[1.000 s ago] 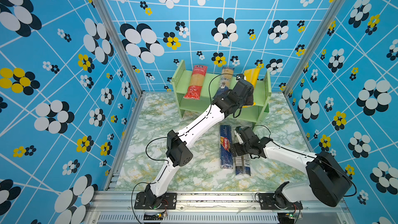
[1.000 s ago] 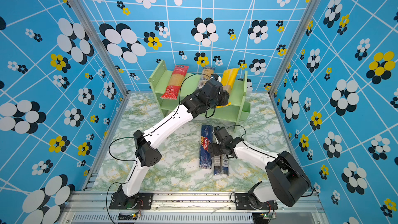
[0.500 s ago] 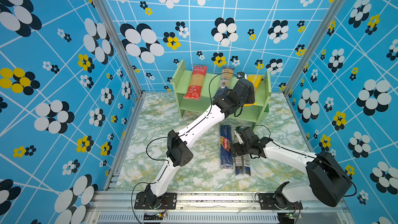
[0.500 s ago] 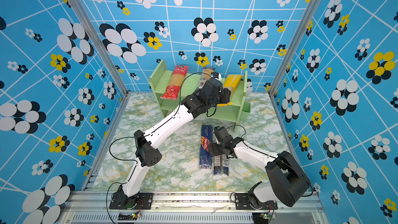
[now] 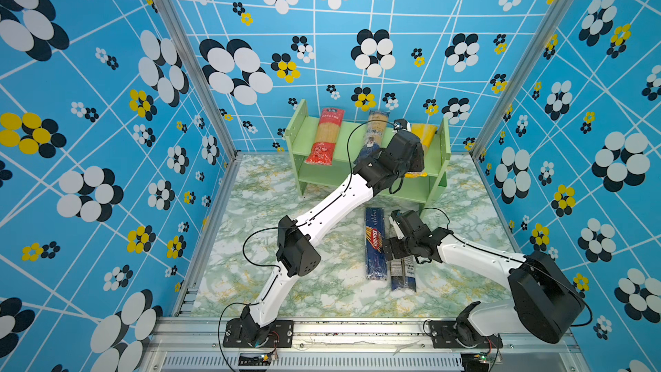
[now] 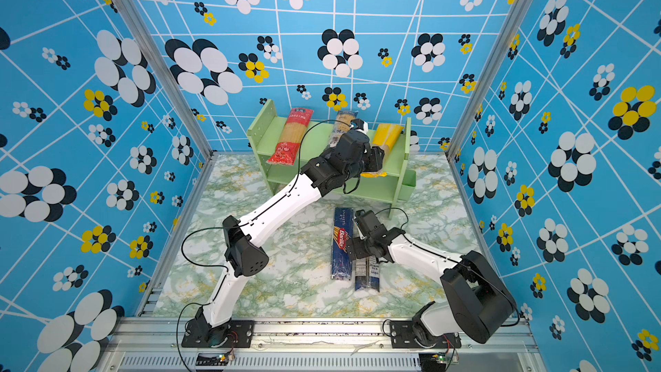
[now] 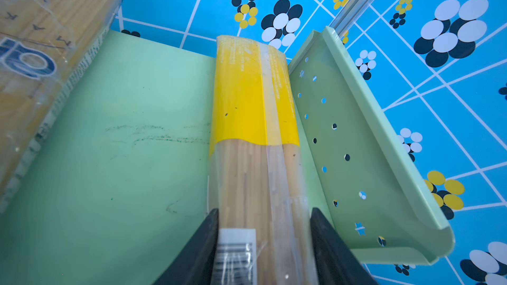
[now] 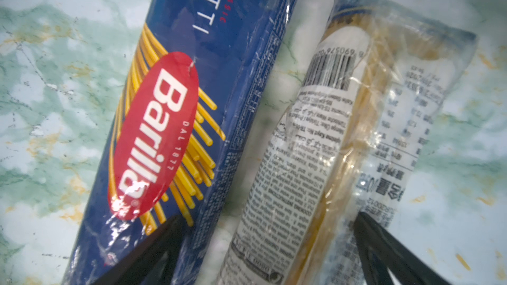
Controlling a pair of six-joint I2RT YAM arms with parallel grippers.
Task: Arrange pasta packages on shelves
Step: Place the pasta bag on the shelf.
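Note:
The pale green shelves (image 5: 304, 134) stand at the back of the table. On the top tier lie a red pack (image 5: 325, 137), a clear pack with a navy end (image 5: 373, 134) and a yellow-topped pack (image 5: 424, 134), side by side. My left gripper (image 7: 264, 212) is part open around the yellow-topped pack (image 7: 247, 105), one finger at each long side, close to the right side panel. On the table lie the dark blue Barilla pack (image 8: 178, 105) and a clear pack with a navy and white label (image 8: 343, 119). My right gripper (image 8: 269, 215) hangs open over that clear pack, one finger above the Barilla pack.
Blue flowered walls and aluminium posts (image 5: 193, 66) close in the marble-patterned table (image 5: 268, 191) on three sides. The shelf's perforated right side panel (image 7: 343, 132) stands right beside the left gripper. The lower tier (image 5: 322, 177) holds nothing that shows. A black cable loops over the left arm.
The yellow-topped pack stood tilted up a second ago; my left gripper has laid it down flat on the top tier. The right arm has not moved.

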